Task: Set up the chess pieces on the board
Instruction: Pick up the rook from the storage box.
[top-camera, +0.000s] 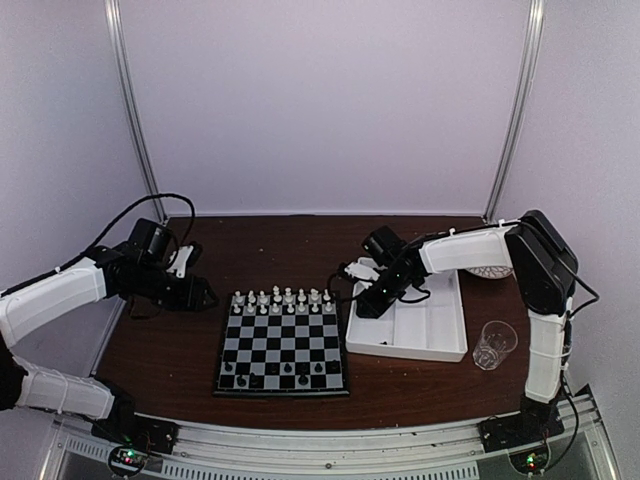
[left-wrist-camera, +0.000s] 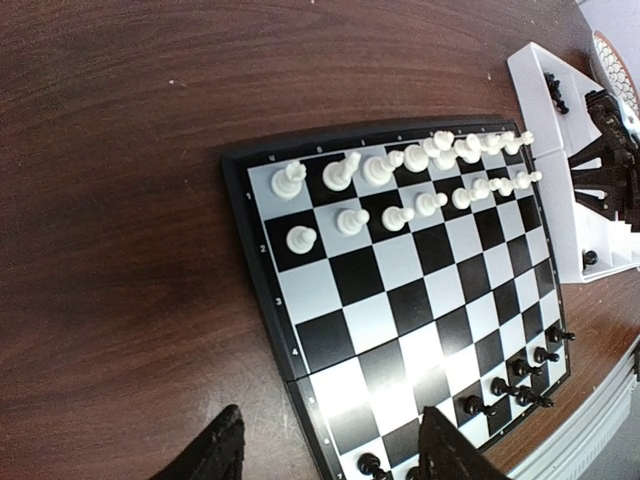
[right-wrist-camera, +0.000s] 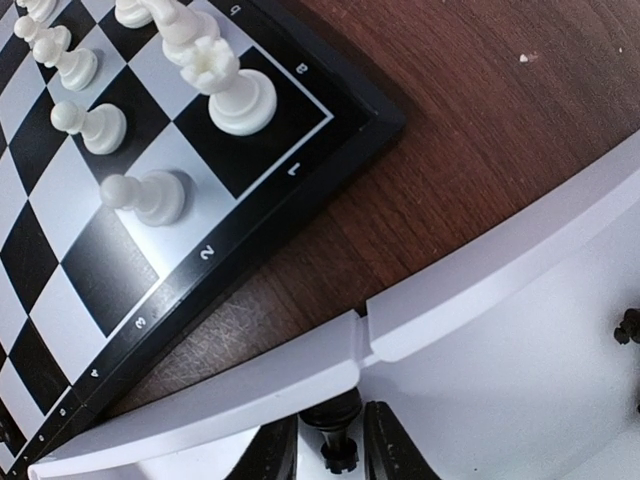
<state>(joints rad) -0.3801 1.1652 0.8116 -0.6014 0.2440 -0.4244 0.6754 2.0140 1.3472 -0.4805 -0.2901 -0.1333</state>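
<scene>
Right gripper (right-wrist-camera: 332, 455) part open around 1 black piece (right-wrist-camera: 335, 432); left gripper (left-wrist-camera: 331, 425) wide apart, empty.

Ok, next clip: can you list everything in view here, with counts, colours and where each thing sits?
board: one, black and pale grey checks, table centre
white pieces: sixteen, white, the board's two far rows
black pieces on the board: several, too small to count, near rows
black pieces in the tray: a few, black, loose in its compartments
tray: one, white, divided, right of the board
glass: one, clear, beside the tray's near right corner
patterned round item: one, pale, behind the right arm, partly hidden
table: one, dark brown wood
left pincer: open, empty, off the board's far left corner
right pincer: over the tray, part open around one black chessman
</scene>
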